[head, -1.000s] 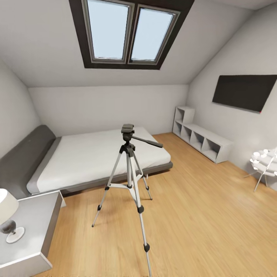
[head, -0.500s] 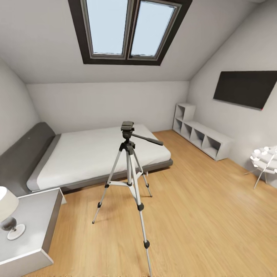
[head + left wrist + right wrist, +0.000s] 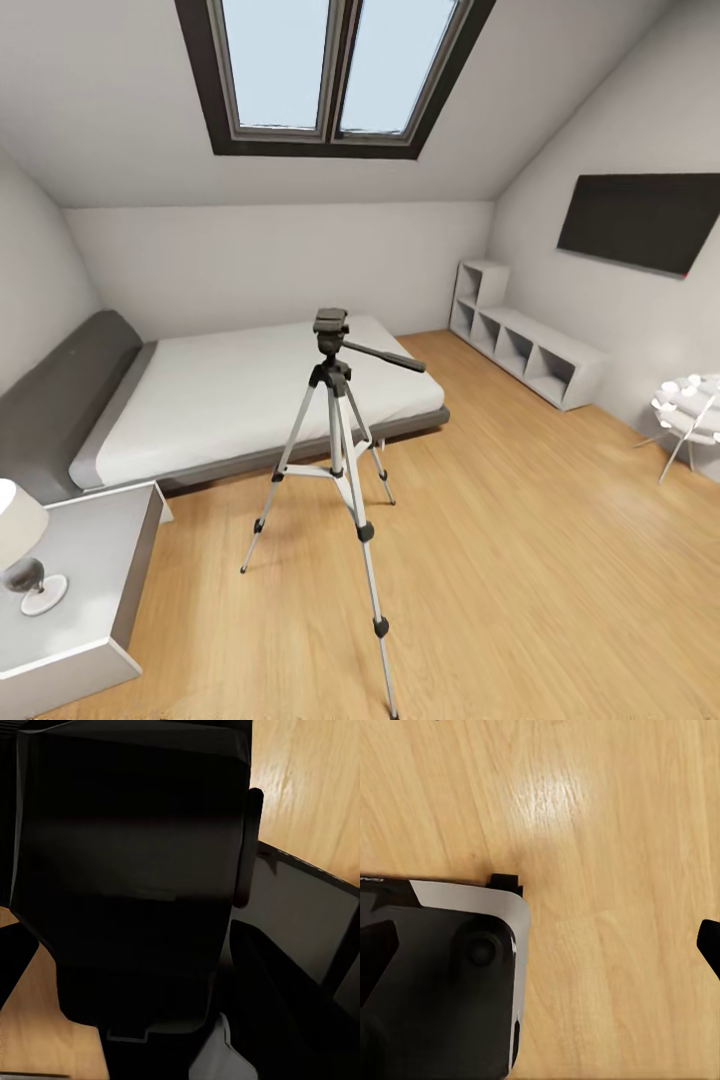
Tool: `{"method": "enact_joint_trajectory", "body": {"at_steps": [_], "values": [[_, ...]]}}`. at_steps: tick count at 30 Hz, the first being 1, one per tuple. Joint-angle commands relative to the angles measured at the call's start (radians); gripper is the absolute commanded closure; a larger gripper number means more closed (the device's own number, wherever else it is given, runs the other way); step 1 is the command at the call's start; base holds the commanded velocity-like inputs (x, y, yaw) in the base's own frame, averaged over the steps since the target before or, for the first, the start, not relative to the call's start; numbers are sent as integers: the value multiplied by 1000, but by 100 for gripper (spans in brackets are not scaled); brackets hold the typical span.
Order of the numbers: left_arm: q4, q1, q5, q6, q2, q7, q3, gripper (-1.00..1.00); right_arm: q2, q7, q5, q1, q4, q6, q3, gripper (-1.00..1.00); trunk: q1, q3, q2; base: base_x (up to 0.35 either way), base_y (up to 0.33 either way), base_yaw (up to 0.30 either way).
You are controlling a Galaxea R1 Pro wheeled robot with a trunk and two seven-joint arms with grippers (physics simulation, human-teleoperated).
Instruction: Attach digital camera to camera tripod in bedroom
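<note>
head view is showing the camera tripod (image 3: 337,450) standing on the wood floor (image 3: 520,560) just in front of the bed (image 3: 240,400), its head bare. jaw state i cannot tell. driving closer is risking clipping 1 of its 3 splayed legs and toppling it.

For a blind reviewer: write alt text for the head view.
A camera tripod stands on the wood floor before a low grey-framed bed. Skylight above, white cube shelves right, a nightstand with lamp left.
</note>
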Motion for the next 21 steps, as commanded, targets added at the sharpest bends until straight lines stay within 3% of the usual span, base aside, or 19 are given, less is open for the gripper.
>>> {"method": "enact_joint_trajectory", "body": {"at_steps": [1,11,21], "values": [[1,-1,7,-3,0,-2,-9,100,-1,2,10,-2,3,-6,-4,-100,1,-4,-2,0,0,0],[1,-1,7,-3,0,-2,-9,100,-2,12,11,-1,4,-6,-4,-100,1,-20,-2,0,0,-12],[1,-1,7,-3,0,-2,-9,100,-2,5,12,7,4,-6,-4,-100,1,-36,-2,0,0,-92]]}}
